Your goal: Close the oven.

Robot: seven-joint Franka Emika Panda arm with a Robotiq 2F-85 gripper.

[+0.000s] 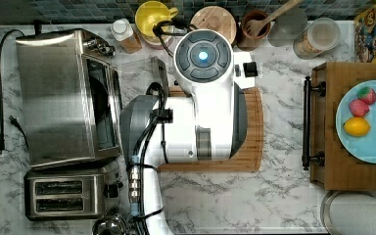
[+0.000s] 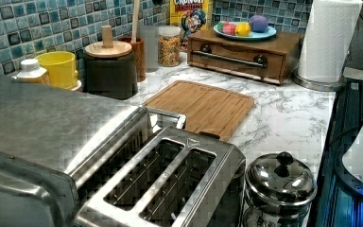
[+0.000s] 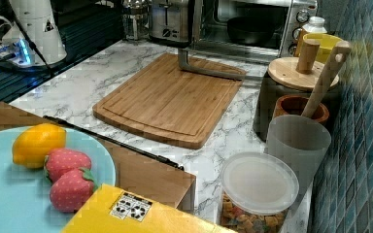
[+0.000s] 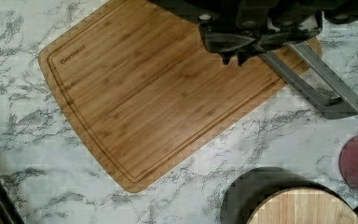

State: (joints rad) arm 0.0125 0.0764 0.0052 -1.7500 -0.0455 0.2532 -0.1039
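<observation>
The oven (image 1: 58, 98) stands at the top view's left, a steel box with its glass door (image 1: 137, 73) dropped open and flat toward the cutting board. The door's bar handle (image 1: 160, 71) reaches the board's edge. The handle (image 3: 209, 69) also crosses the board's far end in the right view, in front of the open oven (image 3: 252, 24), which holds a dark pan. The left view has the oven top (image 2: 42, 123) and the handle (image 2: 166, 116). In the wrist view my gripper (image 4: 233, 57) hangs above the board, shut on nothing, with the handle (image 4: 317, 84) just beside it.
A bamboo cutting board (image 3: 170, 99) lies mid-counter. A two-slot toaster (image 1: 71, 195) and a steel lidded pot (image 2: 280, 182) sit beside the oven. Jars, a yellow mug (image 1: 152, 17) and a utensil holder (image 3: 298, 109) line the tiled wall. A wooden drawer box (image 1: 345, 171) carries a fruit plate.
</observation>
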